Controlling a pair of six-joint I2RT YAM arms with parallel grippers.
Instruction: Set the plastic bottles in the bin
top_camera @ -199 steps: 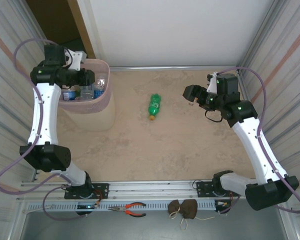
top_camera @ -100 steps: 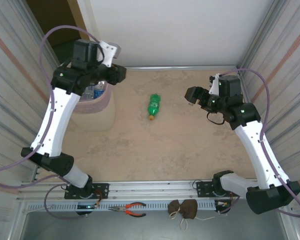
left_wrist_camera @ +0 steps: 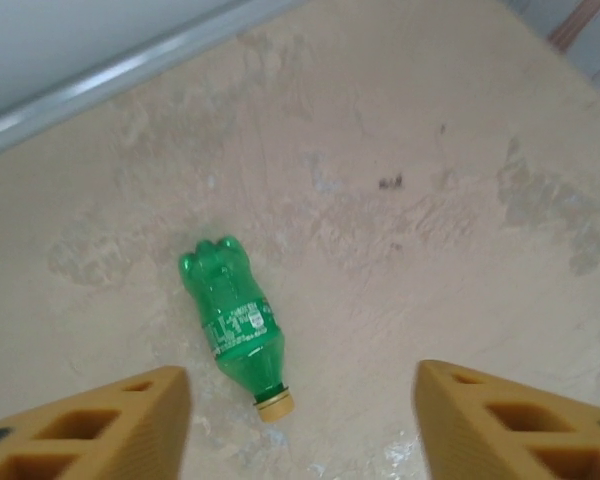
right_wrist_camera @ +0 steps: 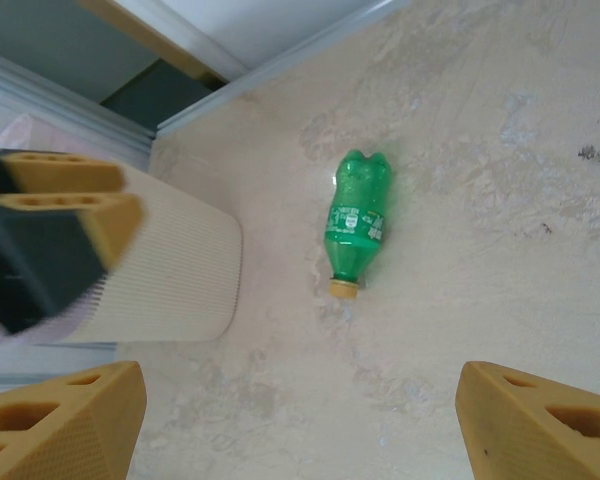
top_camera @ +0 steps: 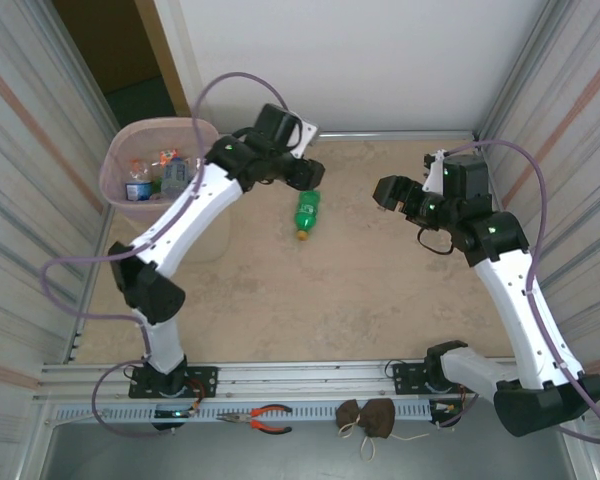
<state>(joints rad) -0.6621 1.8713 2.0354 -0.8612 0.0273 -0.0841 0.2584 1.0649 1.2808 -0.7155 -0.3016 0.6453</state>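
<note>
green bottle (left_wrist_camera: 230,330) with yellow-orange cap (left_wrist_camera: 274,404) and white-printed label (left_wrist_camera: 244,320); pale-pink ribbed bin (top_camera: 158,122); beige mottled surface (top_camera: 330,300) with dark specks (left_wrist_camera: 390,182).

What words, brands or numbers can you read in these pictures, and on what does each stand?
Label on the green bottle: white print, too blurred to read.
Labels on the bottles in the bin: too small to read.
No text can be read.

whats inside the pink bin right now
The bin holds a heap of bottles: clear ones with blue labels, plus something orange. How many there are, and whatever lies beneath the top layer, is hidden by the bottles above and the bin's wall.
</note>
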